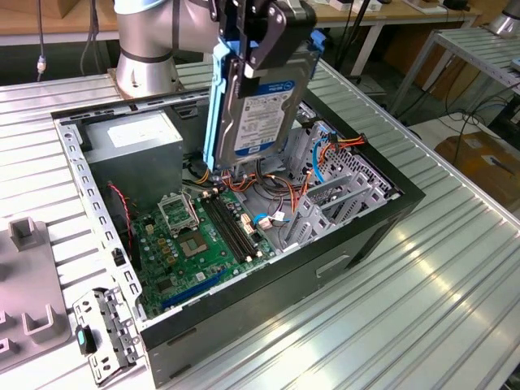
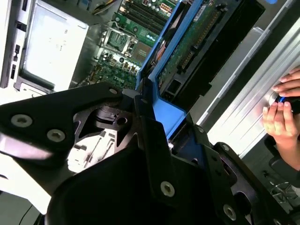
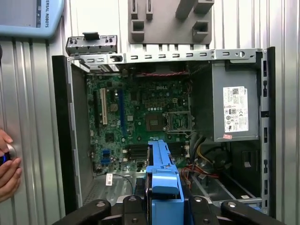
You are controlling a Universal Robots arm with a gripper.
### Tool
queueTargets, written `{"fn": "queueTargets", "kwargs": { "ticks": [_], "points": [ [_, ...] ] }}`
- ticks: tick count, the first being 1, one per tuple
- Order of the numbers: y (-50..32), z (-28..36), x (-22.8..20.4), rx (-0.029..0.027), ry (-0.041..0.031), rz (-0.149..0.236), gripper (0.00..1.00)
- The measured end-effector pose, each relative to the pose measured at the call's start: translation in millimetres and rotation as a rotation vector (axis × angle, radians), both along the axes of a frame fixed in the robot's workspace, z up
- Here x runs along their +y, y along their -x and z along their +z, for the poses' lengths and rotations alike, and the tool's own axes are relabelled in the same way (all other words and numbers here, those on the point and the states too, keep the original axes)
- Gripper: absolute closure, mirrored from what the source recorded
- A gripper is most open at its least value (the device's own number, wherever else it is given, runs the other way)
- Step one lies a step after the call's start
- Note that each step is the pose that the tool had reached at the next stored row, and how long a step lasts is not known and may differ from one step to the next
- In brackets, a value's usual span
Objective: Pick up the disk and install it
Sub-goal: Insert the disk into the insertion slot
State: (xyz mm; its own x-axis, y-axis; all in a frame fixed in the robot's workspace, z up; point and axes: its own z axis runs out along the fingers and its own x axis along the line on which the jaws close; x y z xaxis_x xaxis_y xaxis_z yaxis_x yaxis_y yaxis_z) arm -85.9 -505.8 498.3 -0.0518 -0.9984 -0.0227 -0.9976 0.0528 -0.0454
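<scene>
As the one end effector [image 1: 258,36] clamps its fingers tight on the top end, we see the one disk [image 1: 264,106] hanging upright directly below it, over the far half of the one open computer case [image 1: 325,268]. We count one motherboard [image 1: 195,244] lying bare on the case floor and one grey power supply [image 1: 134,134] in the far corner at the exterior view's left. Orange and blue cables [image 1: 284,187] crowd the space under the disk's lower edge, and we cannot tell whether they touch. The case rims stand well apart from the disk's blue rails. A person's hand [image 3: 8,168] holds a small round object just outside the case wall.
</scene>
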Motion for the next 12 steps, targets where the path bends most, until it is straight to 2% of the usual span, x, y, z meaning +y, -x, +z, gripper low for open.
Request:
{"fn": "queueTargets", "kwargs": {
  "ticks": [3,7,9,12],
  "points": [
    [-3.4,-1.4,-10.2,-0.0001,-0.0002,0.000,0.63],
    [-12.6,-3.0,-19.1,0.0000,0.0000,0.000,0.63],
    [-26.2,-4.8,-23.8,0.0001,-0.0003,0.000,0.63],
    [-39.5,-5.9,-26.4,0.0007,0.0000,0.000,0.63]
  ]
}}
